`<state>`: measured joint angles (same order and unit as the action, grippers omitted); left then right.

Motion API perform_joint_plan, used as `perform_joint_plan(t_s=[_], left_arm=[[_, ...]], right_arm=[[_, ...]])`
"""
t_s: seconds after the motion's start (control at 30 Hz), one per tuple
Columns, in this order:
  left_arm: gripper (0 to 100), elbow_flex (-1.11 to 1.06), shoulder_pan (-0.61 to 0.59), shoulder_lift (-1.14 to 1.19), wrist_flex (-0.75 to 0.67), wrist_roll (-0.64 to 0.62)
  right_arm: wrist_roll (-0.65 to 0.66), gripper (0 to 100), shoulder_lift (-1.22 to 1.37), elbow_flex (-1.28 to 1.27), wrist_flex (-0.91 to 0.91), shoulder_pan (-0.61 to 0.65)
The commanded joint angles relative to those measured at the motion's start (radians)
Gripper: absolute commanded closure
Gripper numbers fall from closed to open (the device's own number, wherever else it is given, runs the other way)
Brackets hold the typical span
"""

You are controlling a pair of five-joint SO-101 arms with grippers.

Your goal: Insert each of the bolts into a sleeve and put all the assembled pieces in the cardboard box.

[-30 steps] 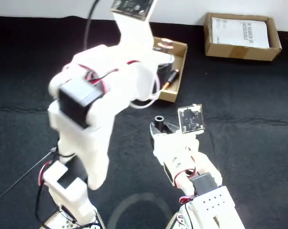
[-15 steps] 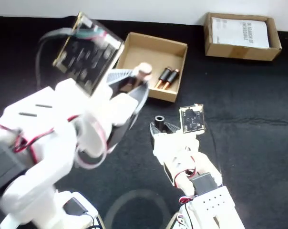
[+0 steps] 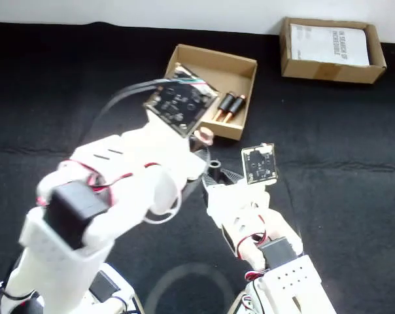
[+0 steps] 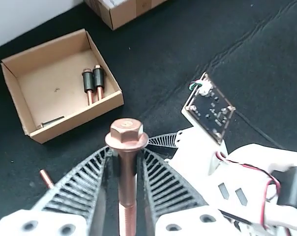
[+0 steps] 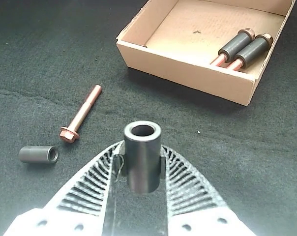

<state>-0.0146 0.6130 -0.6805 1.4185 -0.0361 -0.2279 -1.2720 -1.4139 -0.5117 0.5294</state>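
My left gripper (image 4: 126, 155) is shut on a copper bolt (image 4: 126, 142), hex head away from the wrist. In the high view the bolt head (image 3: 203, 136) sits just behind a dark sleeve (image 3: 215, 164). My right gripper (image 5: 142, 147) is shut on that sleeve (image 5: 142, 157), its open bore facing outward. The left gripper (image 3: 199, 149) and the right gripper (image 3: 215, 174) are close together in front of the cardboard box (image 3: 184, 59). Two assembled pieces (image 5: 244, 46) lie in the box (image 5: 183, 64). A loose bolt (image 5: 82, 115) and a loose sleeve (image 5: 39, 154) lie on the cloth.
A second cardboard box (image 3: 331, 42) with a printed sheet sits at the back right. The table is covered in black cloth (image 3: 341, 170). The big white left arm (image 3: 112, 190) hangs over the left half of the table.
The left arm has swung down from over the box, bringing the bolt close to the sleeve. The right arm has hardly moved and still holds the sleeve.
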Motion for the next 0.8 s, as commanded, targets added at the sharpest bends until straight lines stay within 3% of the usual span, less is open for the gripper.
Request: perform_joint_plan(t_s=[0.0,0.43,0.77], left_arm=[[99,-0.186,0.004,-0.081,-0.219,0.006],[99,-0.737,-0.044,-0.257,-0.937,0.006],[99,-0.94,-0.079,-0.257,-1.238,0.003]], right_arm=[[-0.011,99.1,-0.015,0.05,0.022,0.01],[-0.011,99.1,-0.016,0.056,0.022,0.01],[-0.011,99.1,-0.018,0.053,0.185,0.01]])
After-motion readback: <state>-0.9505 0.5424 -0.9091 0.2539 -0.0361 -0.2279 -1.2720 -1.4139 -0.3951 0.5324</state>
